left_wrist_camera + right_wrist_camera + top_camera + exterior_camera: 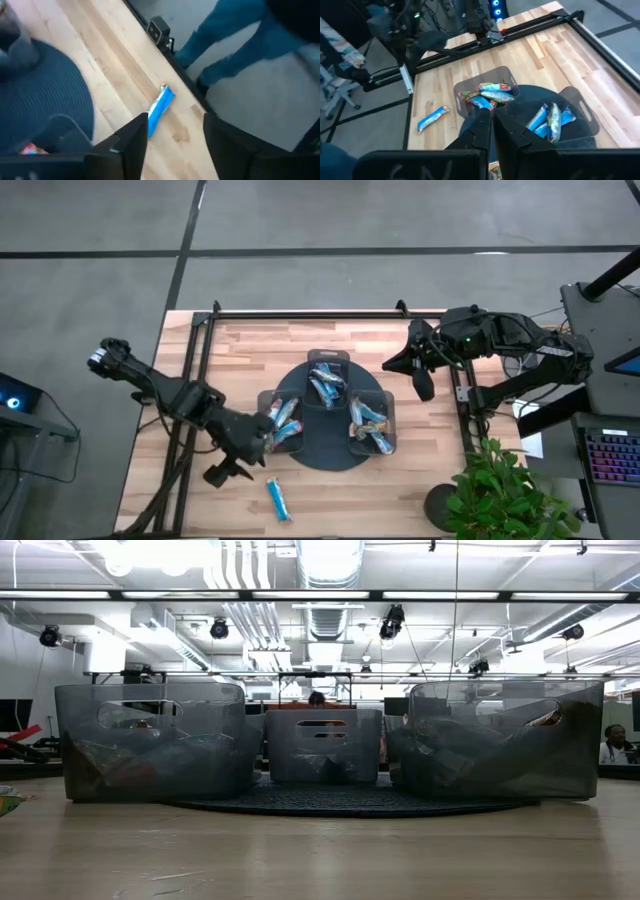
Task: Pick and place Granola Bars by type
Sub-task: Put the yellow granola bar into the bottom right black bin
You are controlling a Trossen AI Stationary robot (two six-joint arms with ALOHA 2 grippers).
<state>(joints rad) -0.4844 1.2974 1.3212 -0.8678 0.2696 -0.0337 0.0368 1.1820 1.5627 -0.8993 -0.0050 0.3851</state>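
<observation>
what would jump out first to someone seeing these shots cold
The dark round tray in the middle of the wooden table carries three clear bins of shiny wrapped granola bars. One light blue bar lies alone on the bare wood near the table's front edge. The left gripper hangs open at the left bin, while the right gripper waits shut at the right edge.

Three clear bins stand on dark round tray (330, 802) on wooden table (320, 855). Left bin (150, 740) near, wrapped bars inside dimly visible, some red. Middle bin (323, 745) farther back, smaller in view. Right bin (505, 740) near, contents blurred. Behind: room with ceiling ducts, lights. Person (613, 745) at far right edge.
</observation>
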